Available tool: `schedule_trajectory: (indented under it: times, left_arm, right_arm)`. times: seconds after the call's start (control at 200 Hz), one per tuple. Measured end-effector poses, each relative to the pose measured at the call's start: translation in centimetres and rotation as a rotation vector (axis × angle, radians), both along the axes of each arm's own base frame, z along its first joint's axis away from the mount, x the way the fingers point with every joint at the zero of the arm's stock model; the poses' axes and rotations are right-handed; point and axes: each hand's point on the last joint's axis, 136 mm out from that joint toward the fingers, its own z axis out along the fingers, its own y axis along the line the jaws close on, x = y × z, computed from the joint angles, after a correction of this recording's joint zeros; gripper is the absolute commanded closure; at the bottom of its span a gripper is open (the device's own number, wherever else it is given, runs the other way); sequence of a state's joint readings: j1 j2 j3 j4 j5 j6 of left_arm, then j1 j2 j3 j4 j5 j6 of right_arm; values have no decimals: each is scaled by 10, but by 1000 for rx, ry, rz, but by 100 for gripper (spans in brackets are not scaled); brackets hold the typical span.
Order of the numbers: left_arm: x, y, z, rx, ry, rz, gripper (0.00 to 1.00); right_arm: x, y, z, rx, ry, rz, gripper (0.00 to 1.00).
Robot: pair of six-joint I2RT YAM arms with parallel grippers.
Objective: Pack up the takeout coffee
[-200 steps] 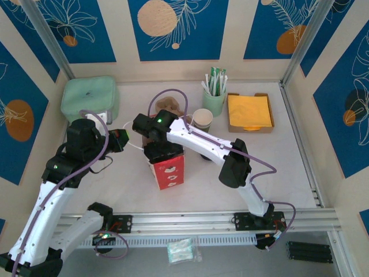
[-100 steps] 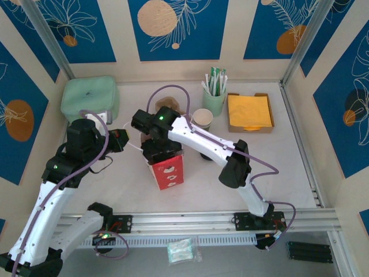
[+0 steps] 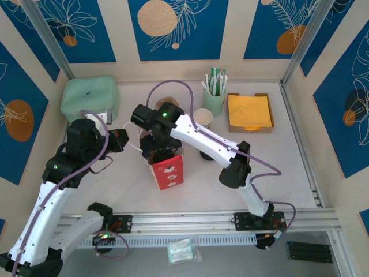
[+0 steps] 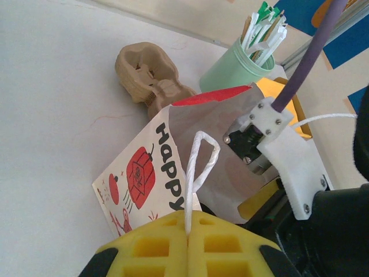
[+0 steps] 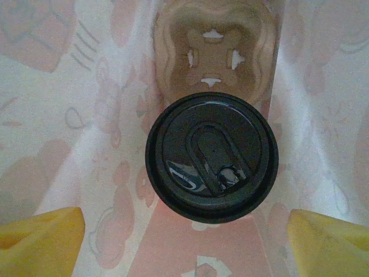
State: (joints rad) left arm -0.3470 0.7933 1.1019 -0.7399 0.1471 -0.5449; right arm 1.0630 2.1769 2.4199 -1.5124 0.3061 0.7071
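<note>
Inside one bag (image 4: 141,179), one coffee (image 5: 211,157); right end effector (image 5: 184,245) agape, left (image 4: 188,234) tight on handle (image 4: 200,157).

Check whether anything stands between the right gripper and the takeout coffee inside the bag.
Nothing visible does. The right gripper hangs open above the takeout coffee, which sits in plain sight between the walls of the paper bag. The left gripper is shut on the bag's handle.

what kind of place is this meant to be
Probably a mock café takeout counter built inside a robot test booth: a mint cup of straws or stirrers, a stack of orange napkins, and a lidded takeout coffee sitting in a red paper bag, all between blue leaf-print panels.
</note>
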Motion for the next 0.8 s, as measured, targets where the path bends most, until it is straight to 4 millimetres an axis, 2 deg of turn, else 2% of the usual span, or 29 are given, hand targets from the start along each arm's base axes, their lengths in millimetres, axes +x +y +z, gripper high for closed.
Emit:
schedule_trajectory:
  times: [0.21, 0.8]
  left_arm:
    - [0, 0, 0, 0, 0, 0, 100]
    - [0, 0, 0, 1, -1, 2, 100]
  right_arm:
    - [-5, 2, 14, 23, -14, 12, 11]
    - [-11, 3, 25, 41, -23, 24, 22]
